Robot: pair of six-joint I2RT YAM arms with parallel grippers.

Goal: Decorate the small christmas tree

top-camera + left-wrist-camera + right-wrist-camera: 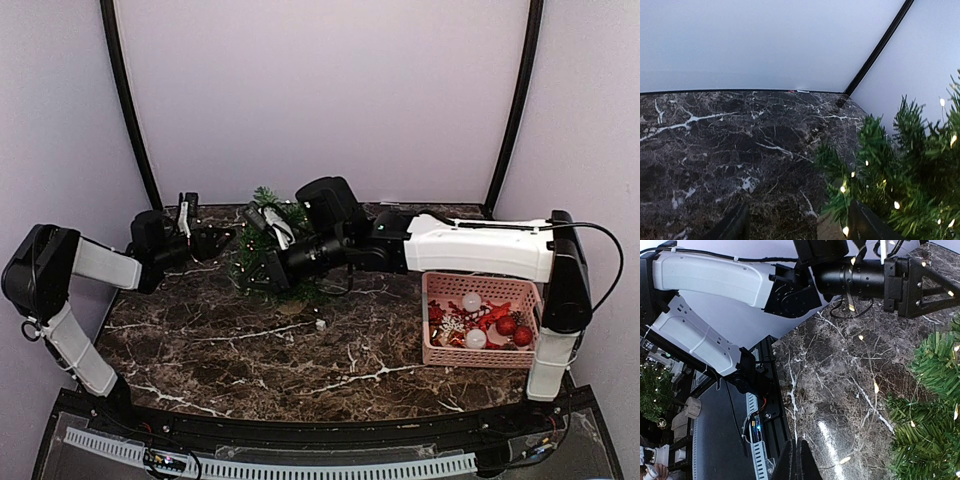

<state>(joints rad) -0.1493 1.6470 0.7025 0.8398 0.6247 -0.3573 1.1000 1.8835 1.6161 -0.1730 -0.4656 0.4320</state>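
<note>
The small christmas tree (262, 258) stands at the back middle of the marble table, with a string of lit warm-white lights (896, 205) in its branches. My left gripper (226, 240) is at the tree's left side; its jaws (800, 227) stand open, with only marble and the tree's tan pot base (827, 231) between them. My right gripper (260, 226) reaches in from the right across the tree's front. In the right wrist view its fingers (797, 462) are shut. A thin light wire with a bulb (845, 459) runs close by its tips; whether it is pinched I cannot tell.
A pink basket (480, 280) at the right holds red and white baubles and other red decorations. A small white bit (320, 323) lies on the marble in front of the tree. Purple walls and black poles close the back and sides.
</note>
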